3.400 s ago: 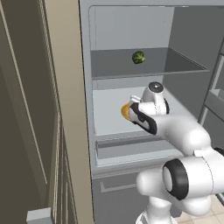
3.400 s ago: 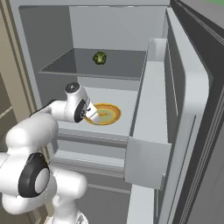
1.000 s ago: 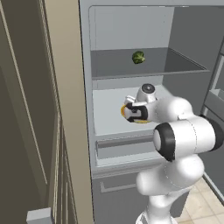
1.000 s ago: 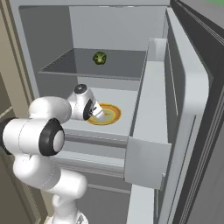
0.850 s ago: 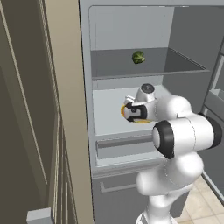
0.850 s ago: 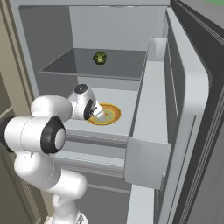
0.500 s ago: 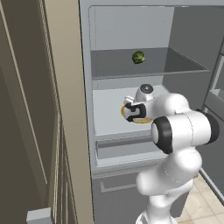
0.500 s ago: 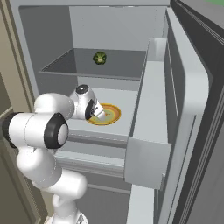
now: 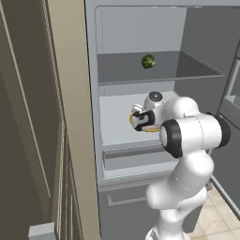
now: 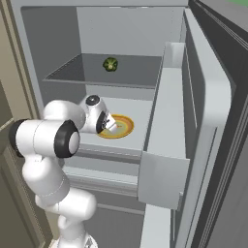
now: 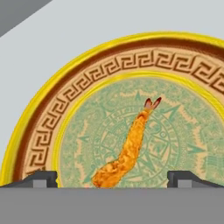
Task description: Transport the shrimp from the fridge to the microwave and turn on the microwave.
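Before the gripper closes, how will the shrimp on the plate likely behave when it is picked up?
The shrimp is thin and curved, so probably light and easy to pinch. It lies loose on the plate's flat centre, so it may slide if nudged. The narrow tail looks fragile.

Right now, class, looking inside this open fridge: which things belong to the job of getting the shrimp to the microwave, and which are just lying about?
Belongs to the job:
- shrimp, lying on the plate between the open fingers
- fridge, door open

Just lying about:
- broccoli, alone on the upper shelf
- plate, under the shrimp on the lower shelf
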Tool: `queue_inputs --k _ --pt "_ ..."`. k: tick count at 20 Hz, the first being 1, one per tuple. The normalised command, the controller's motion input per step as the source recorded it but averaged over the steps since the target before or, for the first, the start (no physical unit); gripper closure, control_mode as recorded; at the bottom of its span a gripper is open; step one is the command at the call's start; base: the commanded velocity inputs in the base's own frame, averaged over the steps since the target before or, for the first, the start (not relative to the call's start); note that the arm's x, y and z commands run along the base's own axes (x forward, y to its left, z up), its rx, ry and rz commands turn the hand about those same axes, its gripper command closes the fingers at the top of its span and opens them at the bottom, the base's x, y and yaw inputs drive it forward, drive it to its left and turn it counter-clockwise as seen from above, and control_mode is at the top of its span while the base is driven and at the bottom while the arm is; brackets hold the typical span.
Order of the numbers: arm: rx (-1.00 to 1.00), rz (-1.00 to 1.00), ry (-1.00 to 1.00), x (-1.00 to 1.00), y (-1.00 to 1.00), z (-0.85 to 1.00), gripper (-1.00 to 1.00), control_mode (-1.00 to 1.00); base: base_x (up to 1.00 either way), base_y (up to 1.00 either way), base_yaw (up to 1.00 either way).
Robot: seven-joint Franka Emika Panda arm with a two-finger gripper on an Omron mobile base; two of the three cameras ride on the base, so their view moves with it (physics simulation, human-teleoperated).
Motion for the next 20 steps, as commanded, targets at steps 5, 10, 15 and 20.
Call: queue_inputs --k 5,10,15,20 --pt "0.0 0.0 0.0 0.15 0.0 -0.06 -1.0 -1.0 0.0 0.0 0.0" --pt "0.0 0.0 0.0 0.13 0.0 -0.05 -1.0 -1.0 0.0 0.0 0.0" --pt "0.0 0.0 0.01 0.04 0.0 -0.08 -1.0 -1.0 0.0 0.0 0.0" --pt "0.0 0.0 0.04 0.0 0.0 -0.18 -1.0 -1.0 0.0 0.0 0.0"
